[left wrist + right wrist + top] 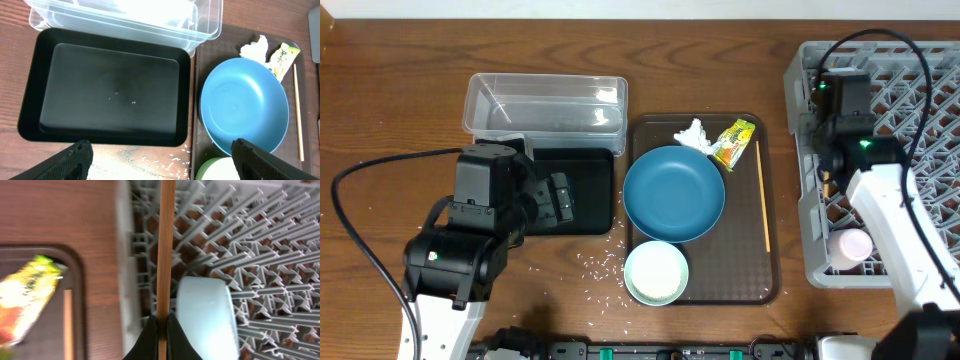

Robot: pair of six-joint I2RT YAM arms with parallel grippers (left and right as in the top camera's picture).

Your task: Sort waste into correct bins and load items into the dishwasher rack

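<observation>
Chopstick (165,255) pinched between the closed fingers of my right gripper (161,330), which hangs over the left edge of the dishwasher rack (260,235) at the right side of the table (400,60). In my right wrist view the stick runs straight out from the fingertips across the rack's grey pegs. A small white-and-light-blue bowl (205,315) sits among those pegs just right of it. A pink cup (850,244) lies in the rack's near left corner.

My left gripper (161,150) hovers with its jaws spread wide, holding nothing, above the black tray (110,90). A few white specks dot the tray's floor. The clear tub (125,20) stands against the tray's far side.

Between these two bins and the rack lies the brown serving tray (775,200). On it, the blue bowl (674,194) fills the middle and the pale green bowl (656,272) sits on its near side, close enough that I cannot tell whether the rims touch. At the far edge a crumpled tissue (693,135) rests by the blue bowl's far rim, with the green-and-yellow wrapper (734,142) just to its right. A second chopstick (763,195) lies along the serving tray's right side, running near to far. Rice grains (600,265) are scattered on the bare wood off the black tray's near right corner, just left of the pale green bowl.
</observation>
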